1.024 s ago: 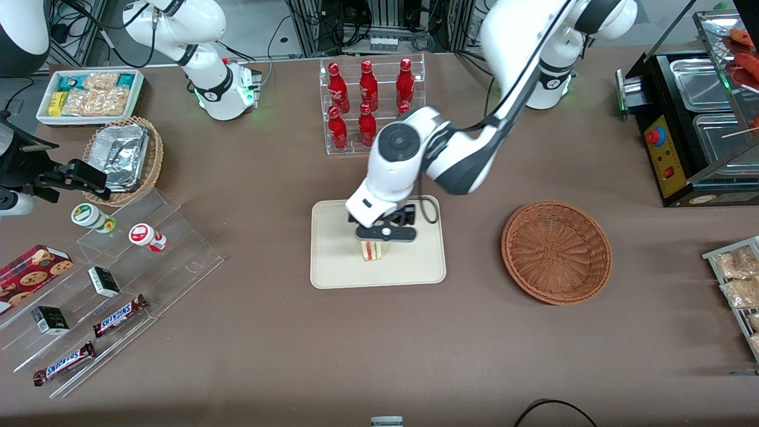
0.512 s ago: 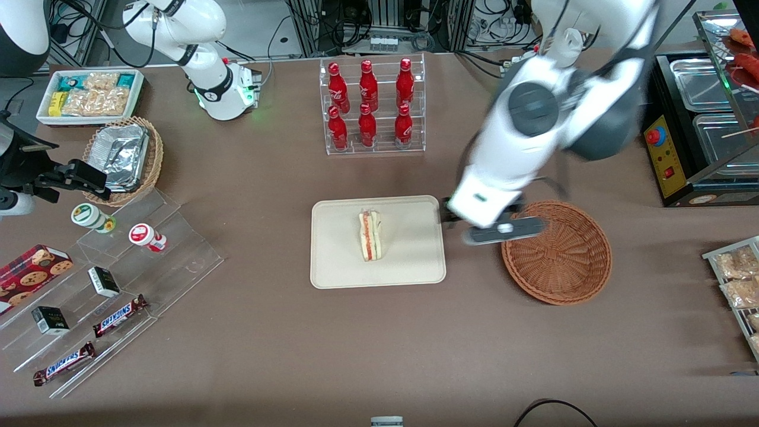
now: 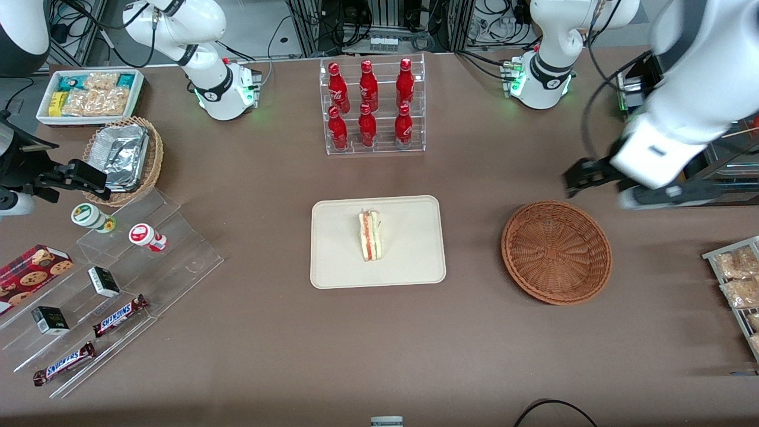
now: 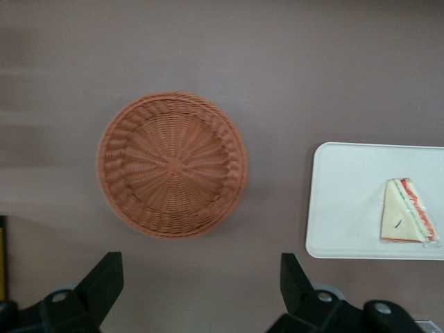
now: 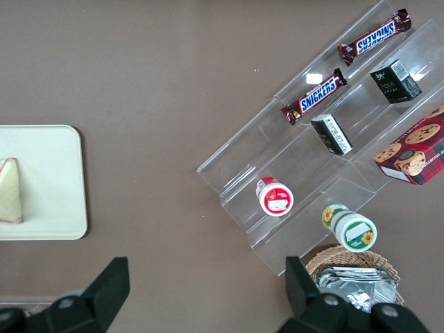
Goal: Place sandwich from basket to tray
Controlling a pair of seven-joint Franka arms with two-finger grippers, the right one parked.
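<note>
1. The gripper [image 3: 628, 185] has let go of the sandwich [image 3: 370, 235], fingers now spread wide.
2. It has swung away from the tray [image 3: 415, 267], past the basket [image 3: 556, 252], toward the working arm's end of the table.

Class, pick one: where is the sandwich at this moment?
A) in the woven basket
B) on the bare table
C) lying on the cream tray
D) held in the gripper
C: the sandwich lies on the tray; the basket holds nothing and the open gripper hangs apart, toward the working arm's end.

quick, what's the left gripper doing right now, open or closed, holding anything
Left gripper: open, holding nothing, raised above the table near the basket. The sandwich lies on the tray.
</note>
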